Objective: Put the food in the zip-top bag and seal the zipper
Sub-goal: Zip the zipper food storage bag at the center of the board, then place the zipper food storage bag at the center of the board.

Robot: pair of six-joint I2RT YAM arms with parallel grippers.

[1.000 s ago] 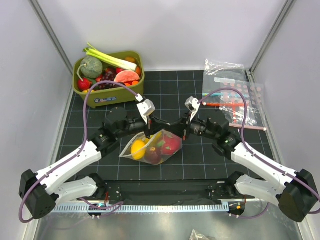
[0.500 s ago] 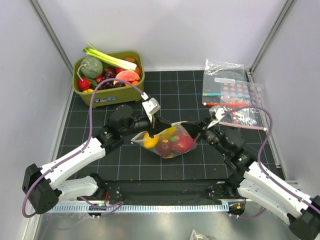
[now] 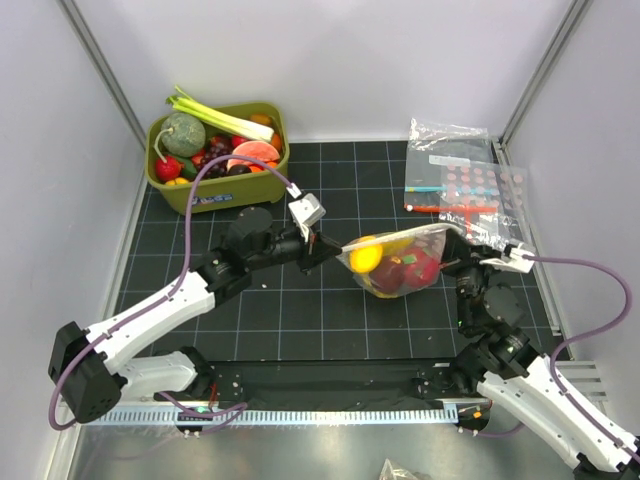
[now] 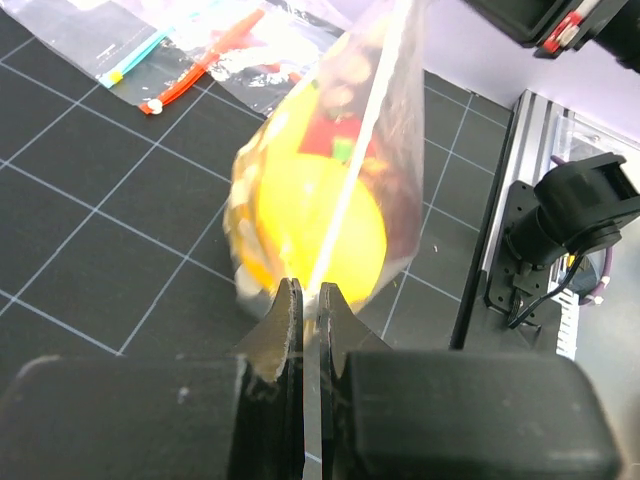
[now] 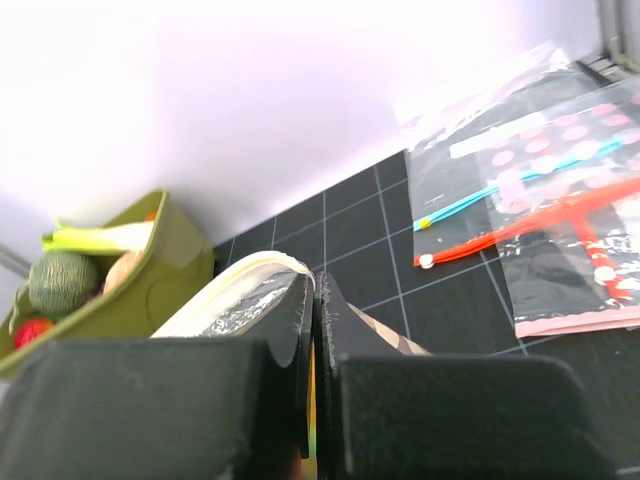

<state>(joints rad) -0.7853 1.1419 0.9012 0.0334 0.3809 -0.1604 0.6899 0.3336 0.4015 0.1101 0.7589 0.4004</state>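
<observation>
right gripper [image 5: 314,285]: jaws pressed together, thin edge of the zip-top bag [image 5: 252,300] pinched between them. the cream zipper [image 5: 220,285] strip curls out to the left of the fingers; a tan strip shows on their right. black grid mat [image 5: 350,225] beyond. far left: green bin [image 5: 155,275] holding a leek [image 5: 95,238] and a round green piece [image 5: 62,283]. right: pink-dotted clear bags [image 5: 560,170] lying flat, with red and blue zip strips.

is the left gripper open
No, in the left wrist view the left gripper is closed tight on the edge of the zip-top bag, with only the thin plastic between its two sides.
</observation>
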